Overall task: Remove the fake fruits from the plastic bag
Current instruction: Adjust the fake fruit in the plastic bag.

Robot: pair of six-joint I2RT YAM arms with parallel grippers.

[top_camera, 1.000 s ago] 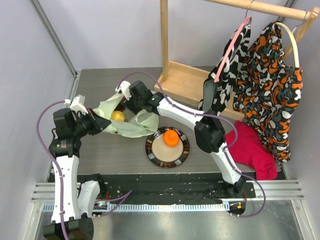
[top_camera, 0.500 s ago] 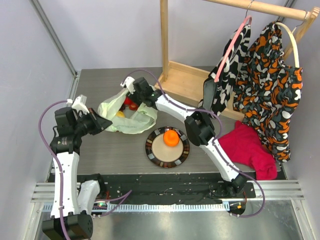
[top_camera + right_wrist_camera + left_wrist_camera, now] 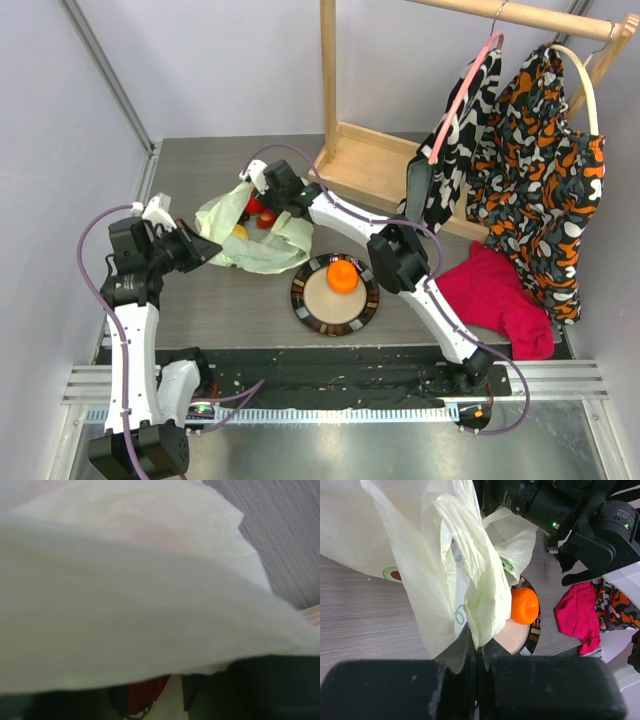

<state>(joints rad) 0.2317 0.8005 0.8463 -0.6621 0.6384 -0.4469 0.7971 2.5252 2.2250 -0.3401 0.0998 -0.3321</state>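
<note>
The pale green plastic bag (image 3: 262,243) lies on the table at the back left, its mouth held up. My left gripper (image 3: 204,246) is shut on a fold of the bag's edge (image 3: 470,595); in the left wrist view the left gripper (image 3: 479,647) pinches that fold. My right gripper (image 3: 263,200) reaches into the mouth. Two red fruits (image 3: 257,208) and a yellow lemon (image 3: 240,231) show inside. In the right wrist view the bag (image 3: 150,580) fills the frame; a red fruit (image 3: 145,696) sits between the parted jaws of the right gripper (image 3: 155,699), beside one finger. An orange (image 3: 342,274) rests on the plate (image 3: 304,300).
A wooden clothes rack (image 3: 360,165) stands at the back right with patterned garments (image 3: 535,170) on hangers. A red cloth (image 3: 505,295) lies on the table right of the plate. The right arm (image 3: 350,222) stretches across above the table towards the bag.
The right gripper has pushed deeper into the bag's mouth and its jaws have narrowed. The bag has spread, showing the red fruits. The left gripper has hardly moved, still gripping.
</note>
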